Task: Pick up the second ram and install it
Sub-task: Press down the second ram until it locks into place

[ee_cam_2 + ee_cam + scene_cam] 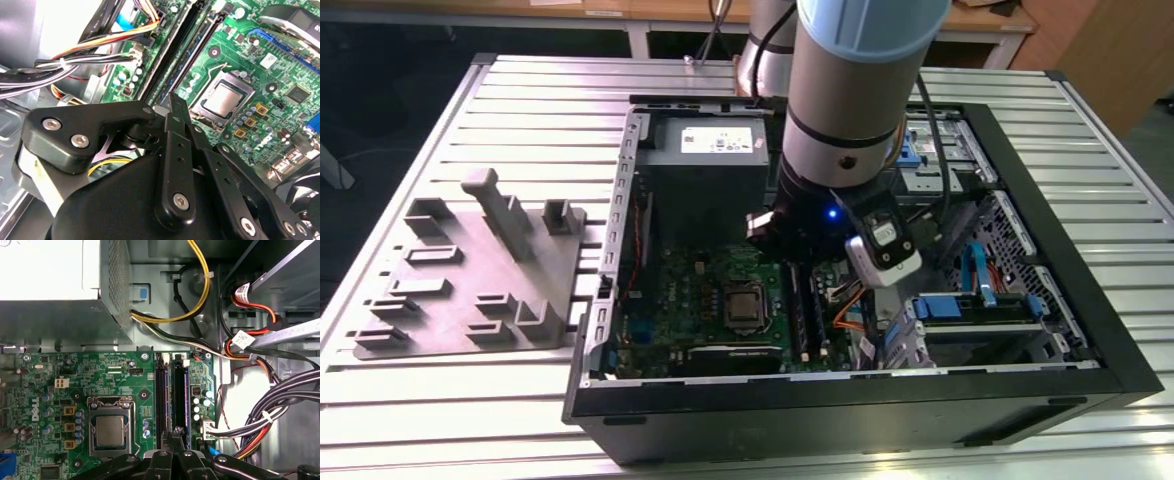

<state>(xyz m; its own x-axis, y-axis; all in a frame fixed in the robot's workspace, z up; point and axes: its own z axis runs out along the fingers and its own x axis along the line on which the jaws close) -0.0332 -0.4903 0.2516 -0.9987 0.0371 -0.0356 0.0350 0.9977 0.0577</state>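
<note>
- My fingers (175,436) are closed against each other with nothing visible between them. They make one narrow tip, not a grip on anything.
- In both wrist views my gripper (171,106) hangs low over the memory slots. The tip lines up with the slot farther from the CPU (110,431).
- The second ram (179,390) stands on edge in that slot, dark and narrow, running away from my tip towards the power supply (50,290). In the exterior view it shows as an upright strip (803,305) below my wrist.
- I cannot tell whether my tip touches its top edge or sits just above it.
- A second dark strip, the neighbouring stick (161,395), fills the slot just beside it, on the CPU side.
- I judge the step in hand to be seating: the stick is placed, and what matters is pressing it fully home.
- To do that well I should bear straight down on the top edge, square to the motherboard (60,405). A tilted push could skid onto the neighbouring stick.
- Pressing at one end only may leave the far end proud, so the whole length needs even force.
- The cable bundle (270,415) lies near on the outer side. My linkage should stay clear of it.
- The open case (1067,330) walls me in, and the grey fixture tray (467,270) sits well apart on the table.
</note>
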